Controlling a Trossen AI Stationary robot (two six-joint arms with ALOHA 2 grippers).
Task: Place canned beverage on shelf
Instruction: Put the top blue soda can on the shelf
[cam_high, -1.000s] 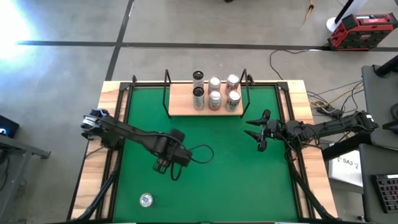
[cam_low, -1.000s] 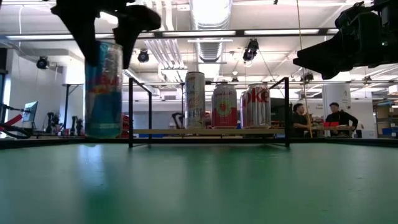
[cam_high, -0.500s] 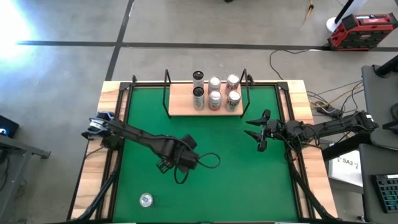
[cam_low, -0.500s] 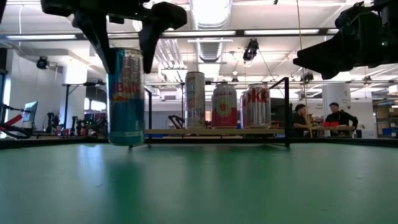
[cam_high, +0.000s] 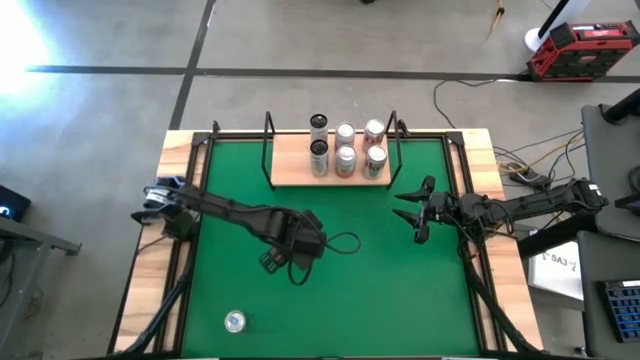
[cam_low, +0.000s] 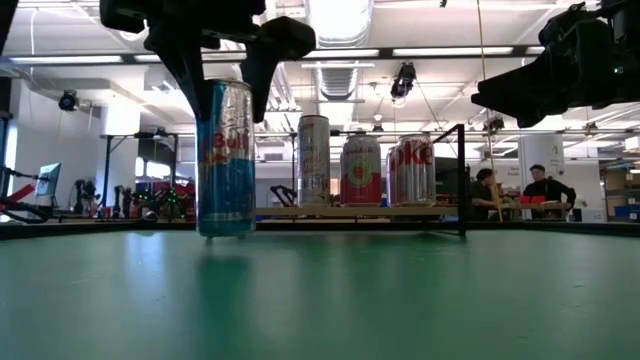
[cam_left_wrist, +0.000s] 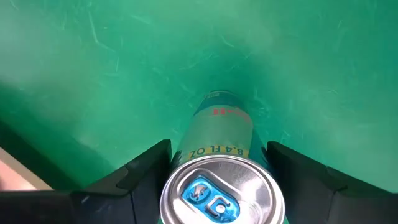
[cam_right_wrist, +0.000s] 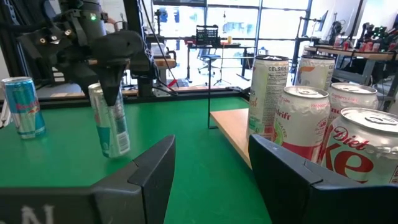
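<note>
L gripper (cam_low: 222, 85), pinching blue can (cam_low: 225, 160), has carried it closer to shelf (cam_high: 330, 170) w/ cans; R gripper (cam_high: 415, 213) half open, idle.

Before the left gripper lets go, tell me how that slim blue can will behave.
The slim blue can is tall and narrow, so probably tippy if released tilted. Its smooth metal wall looks slippery in the left gripper. On its side it would likely roll across the green mat.

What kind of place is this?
Probably a robotics lab or workshop: two robot arms work at a green table, the left gripper holding a can, with ceiling lights and workbenches behind.
</note>
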